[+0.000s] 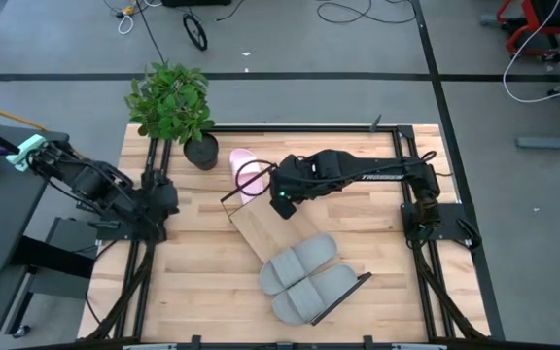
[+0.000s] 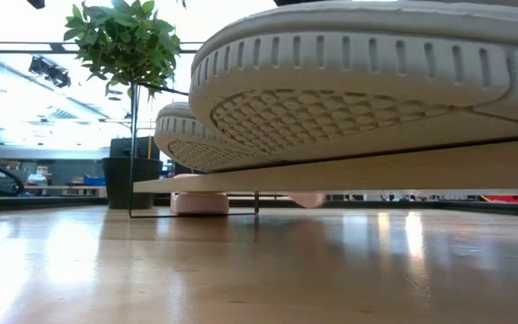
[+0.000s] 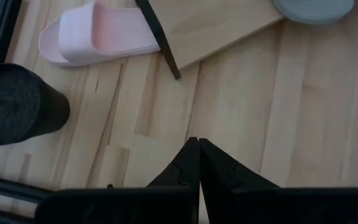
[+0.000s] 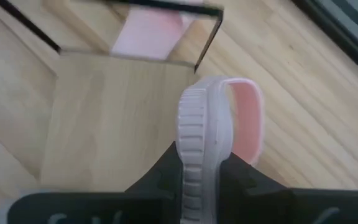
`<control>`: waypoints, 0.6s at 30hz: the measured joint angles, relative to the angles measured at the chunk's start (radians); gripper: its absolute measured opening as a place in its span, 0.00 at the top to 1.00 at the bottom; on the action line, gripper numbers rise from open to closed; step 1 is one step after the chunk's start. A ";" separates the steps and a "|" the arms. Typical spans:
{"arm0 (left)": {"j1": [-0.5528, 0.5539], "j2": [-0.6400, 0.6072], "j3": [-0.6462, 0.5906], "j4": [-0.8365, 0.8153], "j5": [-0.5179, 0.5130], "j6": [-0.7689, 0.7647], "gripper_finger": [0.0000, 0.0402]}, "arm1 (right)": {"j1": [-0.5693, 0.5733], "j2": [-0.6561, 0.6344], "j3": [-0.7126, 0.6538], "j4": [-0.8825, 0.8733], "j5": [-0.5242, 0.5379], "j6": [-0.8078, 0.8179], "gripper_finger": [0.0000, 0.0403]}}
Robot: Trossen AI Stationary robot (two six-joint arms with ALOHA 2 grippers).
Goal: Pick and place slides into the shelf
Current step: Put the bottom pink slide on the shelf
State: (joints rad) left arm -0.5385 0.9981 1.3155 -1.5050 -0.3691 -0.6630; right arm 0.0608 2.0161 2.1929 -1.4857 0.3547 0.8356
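Right hand (image 4: 201, 168): clamped on the ribbed edge of a pale pink slide (image 4: 219, 121), which is held on its side above the bare end of the shelf (image 4: 110, 118).
Left hand (image 3: 197, 163): fingers pressed together, holding nothing, parked over the counter (image 3: 303, 112) near the plant pot (image 3: 17, 102).
Other slides: two grey slides (image 1: 304, 277) lie side by side on the shelf's far end; second pink slide (image 3: 98, 34) rests on the counter by the shelf's wire frame (image 3: 160, 34).
Risk: narrow grip on soft rubber, so the slide may twist or slip; released while on edge, it may topple off the board; a low approach could catch the wire frame and shift the shelf.
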 joint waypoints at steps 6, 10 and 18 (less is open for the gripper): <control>0.000 -0.062 0.000 -0.003 0.000 0.001 0.98 | 0.003 0.085 0.152 -0.089 0.004 0.011 0.86; 0.000 -0.093 0.000 -0.004 -0.002 -0.006 0.95 | 0.003 0.113 0.160 -0.067 -0.034 0.025 0.86; 0.000 -0.117 0.000 -0.005 -0.003 0.003 0.99 | 0.015 0.144 0.164 -0.015 -0.064 0.052 0.86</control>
State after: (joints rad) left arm -0.5385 0.8809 1.3155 -1.5097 -0.3725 -0.6601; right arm 0.0758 2.1601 2.3566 -1.5004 0.2910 0.8881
